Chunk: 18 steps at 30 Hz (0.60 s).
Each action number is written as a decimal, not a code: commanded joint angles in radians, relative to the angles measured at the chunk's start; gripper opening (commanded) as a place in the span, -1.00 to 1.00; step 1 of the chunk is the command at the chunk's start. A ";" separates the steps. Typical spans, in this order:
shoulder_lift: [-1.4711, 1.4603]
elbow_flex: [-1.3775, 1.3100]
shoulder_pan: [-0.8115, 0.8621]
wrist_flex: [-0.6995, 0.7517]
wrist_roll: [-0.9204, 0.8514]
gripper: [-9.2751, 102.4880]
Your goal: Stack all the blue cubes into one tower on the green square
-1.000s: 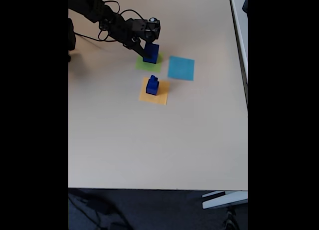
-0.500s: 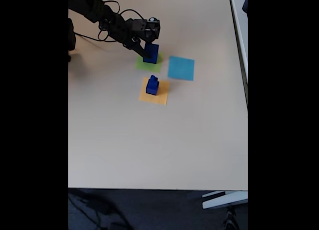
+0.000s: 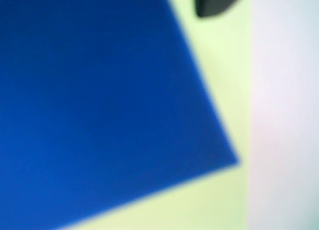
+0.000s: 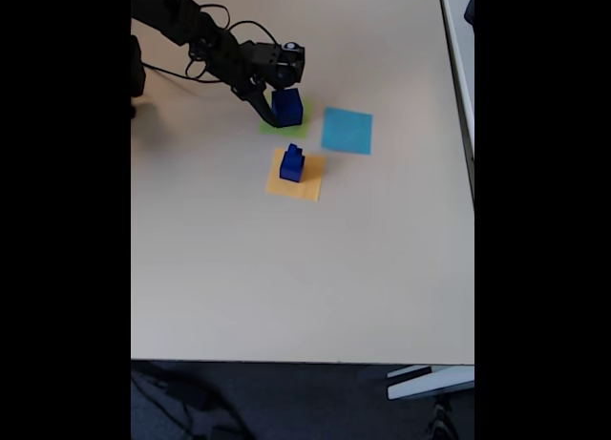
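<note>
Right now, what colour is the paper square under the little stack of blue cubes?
Orange-yellow. The paper square shows best in the fixed view.

A pale beige rectangular table (image 4: 286,278) carries three flat paper squares toward its far edge. The light lime-green paper square (image 4: 296,127) lies farthest back, the cyan-blue paper square (image 4: 347,131) just beside it toward the right edge, and the orange-yellow paper square (image 4: 307,180) nearer the table's middle.
</note>
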 commanded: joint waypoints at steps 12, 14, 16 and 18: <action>0.020 -0.100 -0.008 0.032 -0.006 -0.20; 0.020 -0.103 -0.006 0.034 -0.011 -0.21; 0.020 -0.109 -0.006 0.044 -0.011 -0.21; 0.020 -0.115 -0.006 0.055 -0.011 -0.21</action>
